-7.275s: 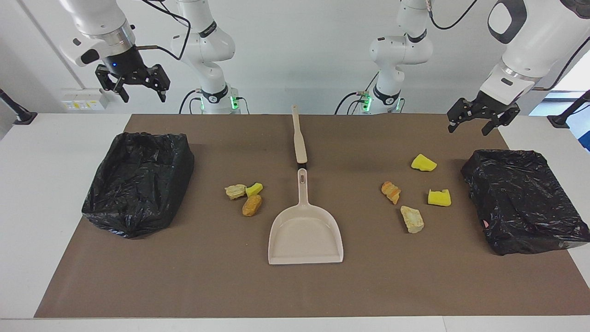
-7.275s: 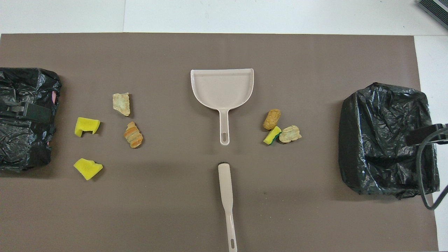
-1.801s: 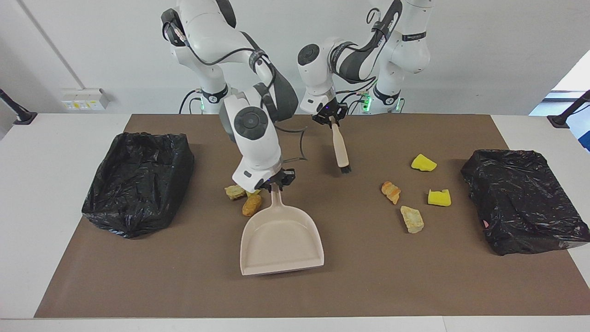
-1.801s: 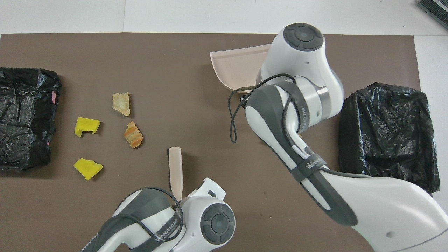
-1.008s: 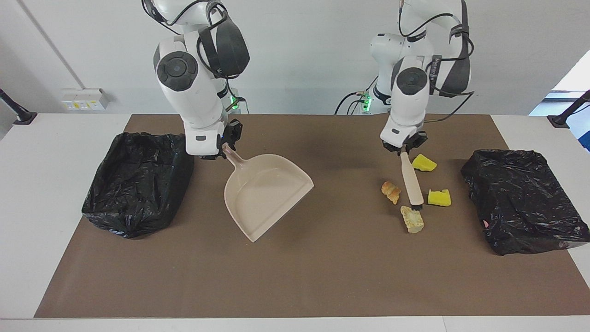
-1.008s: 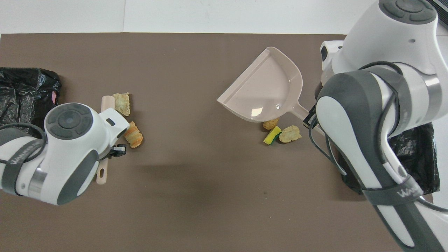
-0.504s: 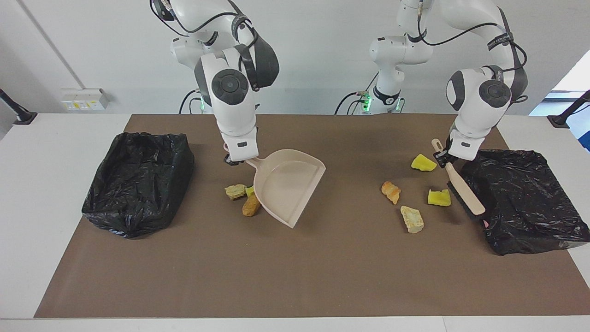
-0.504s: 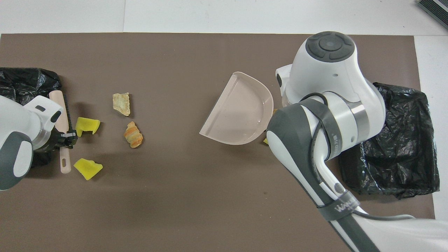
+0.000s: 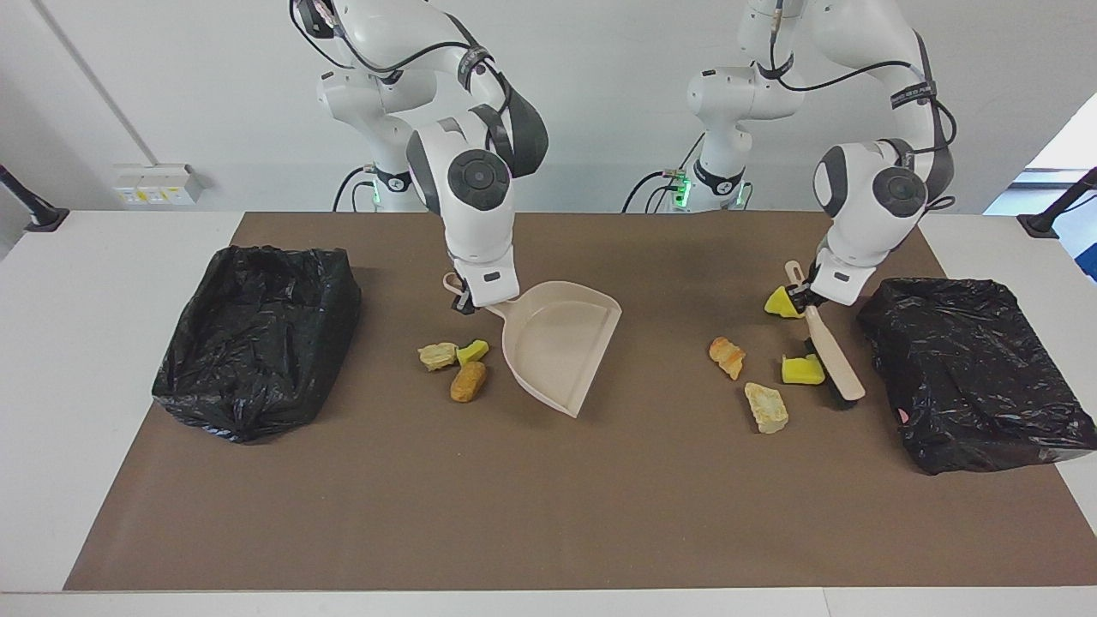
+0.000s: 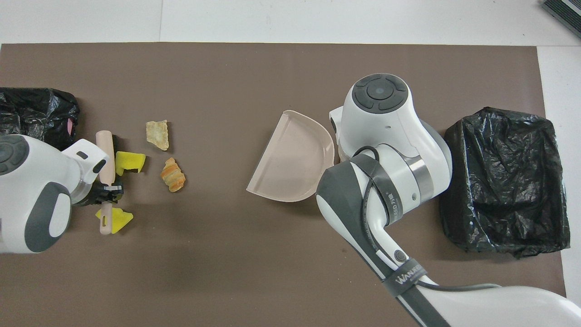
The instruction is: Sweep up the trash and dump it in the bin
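My right gripper (image 9: 467, 302) is shut on the handle of the beige dustpan (image 9: 561, 344), which is tilted with its mouth toward the left arm's end. Three trash pieces lie beside its back: a tan lump (image 9: 437, 356), a yellow-green sponge (image 9: 472, 350) and an orange-brown lump (image 9: 468, 382). My left gripper (image 9: 806, 296) is shut on the brush (image 9: 830, 356). The brush head touches a yellow sponge (image 9: 801, 369). Another yellow sponge (image 9: 778, 302) lies by the gripper. An orange lump (image 9: 727, 356) and a beige lump (image 9: 765, 408) lie toward the middle.
A bin lined with a black bag (image 9: 257, 338) stands at the right arm's end, a second one (image 9: 973, 368) at the left arm's end. A brown mat (image 9: 548, 514) covers the table. In the overhead view my right arm (image 10: 386, 150) hides the trash by the dustpan.
The left gripper swung the brush away from the bin and pushed the yellow sponge toward the middle. The right gripper carried the dustpan toward the left arm's end, away from the three pieces.
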`<state>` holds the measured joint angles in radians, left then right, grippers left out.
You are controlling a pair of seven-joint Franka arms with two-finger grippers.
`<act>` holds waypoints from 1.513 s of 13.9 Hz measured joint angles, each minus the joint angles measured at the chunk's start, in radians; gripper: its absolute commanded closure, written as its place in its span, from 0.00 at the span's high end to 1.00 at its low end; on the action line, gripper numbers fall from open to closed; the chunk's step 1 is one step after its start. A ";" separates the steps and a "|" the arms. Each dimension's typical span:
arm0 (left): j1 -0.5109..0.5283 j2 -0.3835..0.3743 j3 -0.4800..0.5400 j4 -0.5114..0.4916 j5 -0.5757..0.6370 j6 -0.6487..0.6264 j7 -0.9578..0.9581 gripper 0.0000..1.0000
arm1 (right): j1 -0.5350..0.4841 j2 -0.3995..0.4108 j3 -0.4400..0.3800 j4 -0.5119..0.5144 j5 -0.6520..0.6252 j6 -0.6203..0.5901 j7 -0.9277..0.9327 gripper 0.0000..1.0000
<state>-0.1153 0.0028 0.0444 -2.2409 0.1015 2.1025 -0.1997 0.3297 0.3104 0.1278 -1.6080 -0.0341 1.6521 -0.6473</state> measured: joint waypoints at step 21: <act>-0.510 -0.025 -0.014 0.017 -0.339 -0.018 0.089 0.00 | 0.124 -0.002 0.001 -0.206 -0.108 0.205 0.055 0.00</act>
<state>-0.6249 -0.0219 0.0307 -2.2241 -0.2371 2.0848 -0.1107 0.4540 0.3088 0.1290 -1.8137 -0.1417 1.8568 -0.5921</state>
